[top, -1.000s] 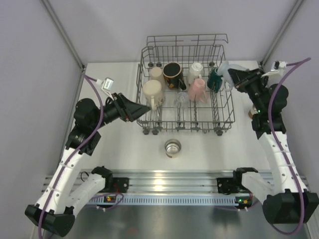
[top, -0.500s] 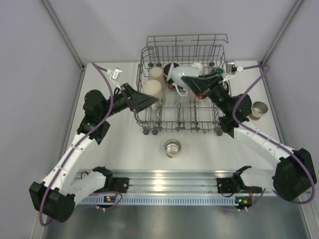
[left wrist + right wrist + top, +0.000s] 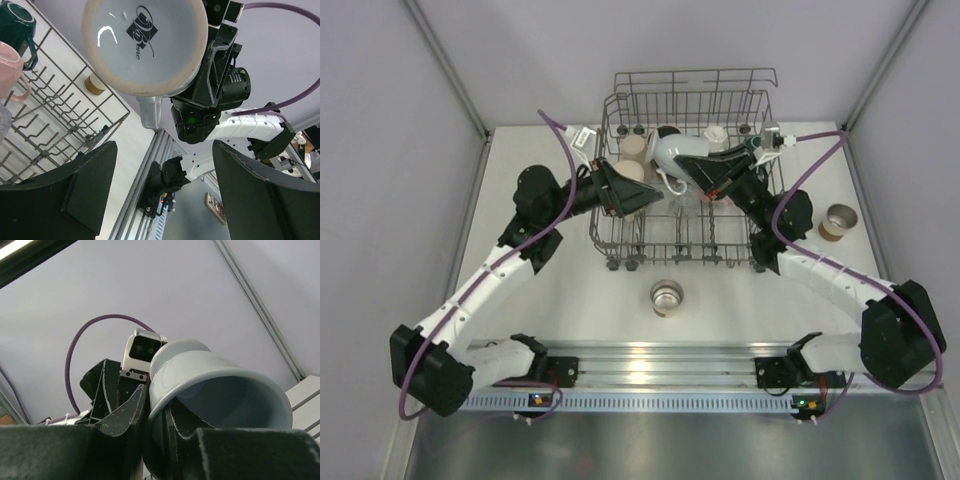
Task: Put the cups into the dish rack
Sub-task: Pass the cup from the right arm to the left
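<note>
Bearing 1 logo (illegible), white mug tilts.

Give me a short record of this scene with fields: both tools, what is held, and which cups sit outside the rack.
left tool: open, empty, over the rack's left side, facing the mug
right tool: shut on the white mug, held above the rack
dish rack: holds several cups, among them a pink mug and a dark green mug
outside rack: steel cup on the table in front; brown-banded cup to the right
</note>
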`<state>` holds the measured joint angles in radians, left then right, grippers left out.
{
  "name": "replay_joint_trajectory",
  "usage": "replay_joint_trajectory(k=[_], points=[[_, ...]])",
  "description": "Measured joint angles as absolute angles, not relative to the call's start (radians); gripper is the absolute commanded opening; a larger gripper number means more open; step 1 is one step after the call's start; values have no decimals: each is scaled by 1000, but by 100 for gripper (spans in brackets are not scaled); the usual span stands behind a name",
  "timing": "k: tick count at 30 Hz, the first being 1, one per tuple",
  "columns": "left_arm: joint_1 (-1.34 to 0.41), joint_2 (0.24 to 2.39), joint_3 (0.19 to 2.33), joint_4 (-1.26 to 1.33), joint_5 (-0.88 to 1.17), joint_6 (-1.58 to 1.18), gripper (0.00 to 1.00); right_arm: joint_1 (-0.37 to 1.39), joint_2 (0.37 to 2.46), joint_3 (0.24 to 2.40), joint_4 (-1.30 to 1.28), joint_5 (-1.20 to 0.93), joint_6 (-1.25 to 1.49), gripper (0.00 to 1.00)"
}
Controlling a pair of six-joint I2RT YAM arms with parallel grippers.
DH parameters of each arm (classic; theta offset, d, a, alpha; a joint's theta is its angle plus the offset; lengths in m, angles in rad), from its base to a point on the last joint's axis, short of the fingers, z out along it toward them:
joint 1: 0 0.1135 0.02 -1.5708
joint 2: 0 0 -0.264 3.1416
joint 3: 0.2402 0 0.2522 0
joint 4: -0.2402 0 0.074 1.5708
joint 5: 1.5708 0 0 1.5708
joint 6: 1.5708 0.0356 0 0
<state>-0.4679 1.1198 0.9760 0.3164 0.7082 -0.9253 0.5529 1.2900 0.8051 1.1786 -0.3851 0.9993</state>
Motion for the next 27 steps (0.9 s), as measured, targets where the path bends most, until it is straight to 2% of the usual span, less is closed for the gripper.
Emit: replay_joint_trajectory(k=[6,7,10,16,19,23,24,26,27], points=[[-533,1193,979,377,700,-900,79,565,1330,805,1194,-355,1042,0],[-541,1203,979,385,695,-895,74,570,1339,805,1194,-347,1052,0],[-558,1224,979,403,673,-881,66,588,1367,795,1204,-316,1086,0],[-561,1250,979,411,636,-877,66,603,1395,778,1230,-260,1121,0],[-562,1252,979,411,622,-875,62,606,1403,778,1236,-248,1138,0],[-563,1253,979,409,605,-870,48,609,1409,771,1260,-236,1163,0],[-563,1253,978,405,600,-869,38,609,1412,769,1268,-234,1170,0],[-561,1256,978,399,588,-870,29,611,1419,765,1293,-229,1187,0],[-559,1260,978,399,585,-870,16,612,1420,765,1296,-228,1193,0]])
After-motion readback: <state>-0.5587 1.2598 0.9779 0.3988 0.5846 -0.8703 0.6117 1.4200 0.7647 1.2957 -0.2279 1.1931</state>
